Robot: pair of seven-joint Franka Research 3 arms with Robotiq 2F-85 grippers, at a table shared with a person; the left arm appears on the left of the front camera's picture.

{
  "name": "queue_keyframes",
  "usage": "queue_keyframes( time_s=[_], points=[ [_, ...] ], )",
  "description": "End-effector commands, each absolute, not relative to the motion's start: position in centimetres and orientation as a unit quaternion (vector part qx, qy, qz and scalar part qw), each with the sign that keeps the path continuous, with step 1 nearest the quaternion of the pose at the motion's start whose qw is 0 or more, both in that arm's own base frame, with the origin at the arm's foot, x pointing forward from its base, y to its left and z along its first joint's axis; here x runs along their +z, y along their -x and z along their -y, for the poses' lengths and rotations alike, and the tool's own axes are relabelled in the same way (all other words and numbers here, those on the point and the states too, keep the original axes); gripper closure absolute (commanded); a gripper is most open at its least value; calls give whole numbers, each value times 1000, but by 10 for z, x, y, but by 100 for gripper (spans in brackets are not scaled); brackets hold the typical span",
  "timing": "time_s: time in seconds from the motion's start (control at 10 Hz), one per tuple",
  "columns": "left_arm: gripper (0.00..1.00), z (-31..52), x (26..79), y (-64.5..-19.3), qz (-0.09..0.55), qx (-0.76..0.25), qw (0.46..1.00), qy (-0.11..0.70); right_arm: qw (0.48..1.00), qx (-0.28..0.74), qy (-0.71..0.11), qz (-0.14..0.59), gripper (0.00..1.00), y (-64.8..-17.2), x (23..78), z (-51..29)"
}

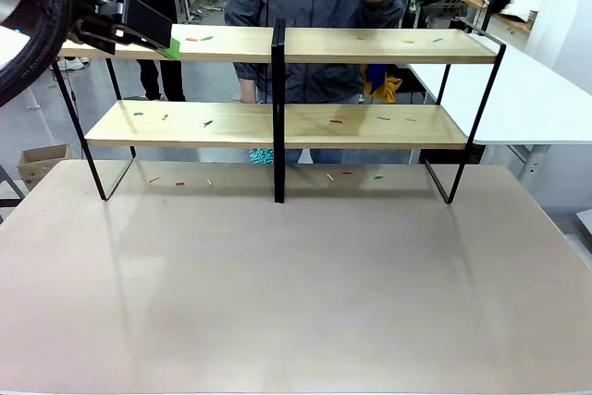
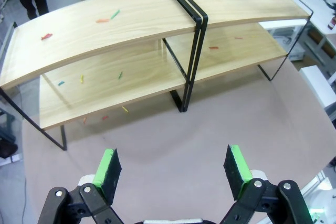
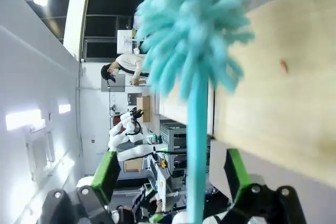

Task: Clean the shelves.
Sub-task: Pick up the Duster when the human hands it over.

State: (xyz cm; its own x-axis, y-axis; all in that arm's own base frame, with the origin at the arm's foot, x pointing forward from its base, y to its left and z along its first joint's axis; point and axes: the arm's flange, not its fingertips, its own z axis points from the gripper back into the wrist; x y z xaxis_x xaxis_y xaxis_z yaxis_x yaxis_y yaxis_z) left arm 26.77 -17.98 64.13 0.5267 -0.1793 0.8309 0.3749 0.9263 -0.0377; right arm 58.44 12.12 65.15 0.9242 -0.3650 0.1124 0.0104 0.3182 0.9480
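**Littering two-tier light-wood shelves [image 1: 370, 45] in a black metal frame: small coloured scraps [image 1: 199, 39]**

The shelves span mid-frame on a pale pink tabletop [image 1: 296, 302]. At its wrist view's bottom edge, the left gripper [image 2: 170, 156] gapes wide. The right gripper [image 3: 169, 156] stands equally wide, with the thin handle of a fluffy turquoise duster [image 3: 194, 30] rising untouched between its fingers.
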Motion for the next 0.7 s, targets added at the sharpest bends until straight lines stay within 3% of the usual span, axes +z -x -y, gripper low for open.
queue_keyframes(
  time_s=[0.0,0.6],
  points=[
    [0,179,643,-266,462,-163,866,102,795,-135,-566,171,0,-597,661,-129],
    [0,179,643,-266,462,-163,866,102,796,-142,-563,169,0,-591,650,-118]
  ],
)
